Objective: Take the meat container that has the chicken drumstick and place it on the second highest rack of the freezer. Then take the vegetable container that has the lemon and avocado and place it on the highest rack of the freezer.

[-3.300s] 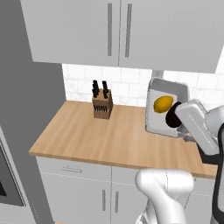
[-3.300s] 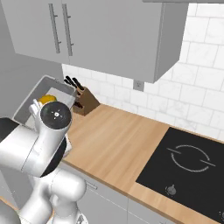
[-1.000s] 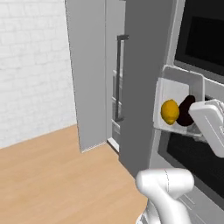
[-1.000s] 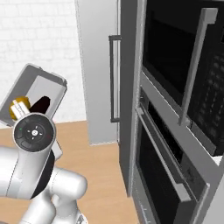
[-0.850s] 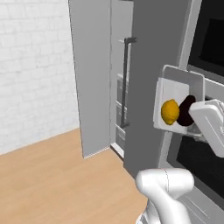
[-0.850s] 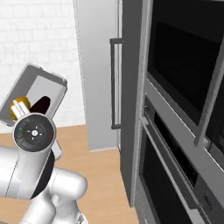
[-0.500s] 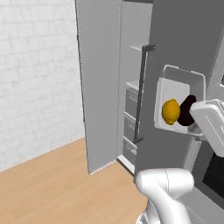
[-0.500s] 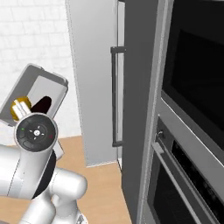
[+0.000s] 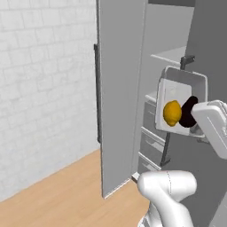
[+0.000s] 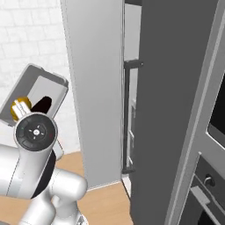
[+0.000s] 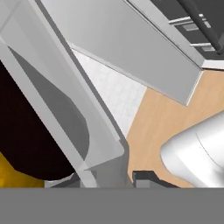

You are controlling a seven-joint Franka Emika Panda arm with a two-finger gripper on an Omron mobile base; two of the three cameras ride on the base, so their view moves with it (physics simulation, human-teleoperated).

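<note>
My gripper [image 11: 114,177] is shut on the rim of the pale vegetable container [image 9: 182,103], which I hold tilted up in front of the open freezer [image 9: 165,75]. The yellow lemon [image 9: 172,113] and the black avocado [image 9: 188,112] rest inside it. From the right base, the container [image 10: 40,91] shows above the arm with the lemon [image 10: 19,108] and avocado [image 10: 42,103]. In the hand view the container wall [image 11: 70,94] passes between my fingertips [image 11: 144,176]. The highest rack [image 9: 170,56] lies behind the container. The meat container with the chicken drumstick is out of view.
The freezer door [image 9: 119,93] stands open to the left, with its dark bar handle [image 9: 96,95]. Grey drawers [image 9: 152,135] sit under the shelves. A second dark handle [image 10: 127,114] runs down the neighbouring tall panel [image 10: 169,101]. White brick wall and wooden floor [image 9: 66,190] lie left.
The base has driven and turned, so the whole picture has shifted: the open freezer now stands closer and shows its shelves. The container stays in my grip, unchanged.
</note>
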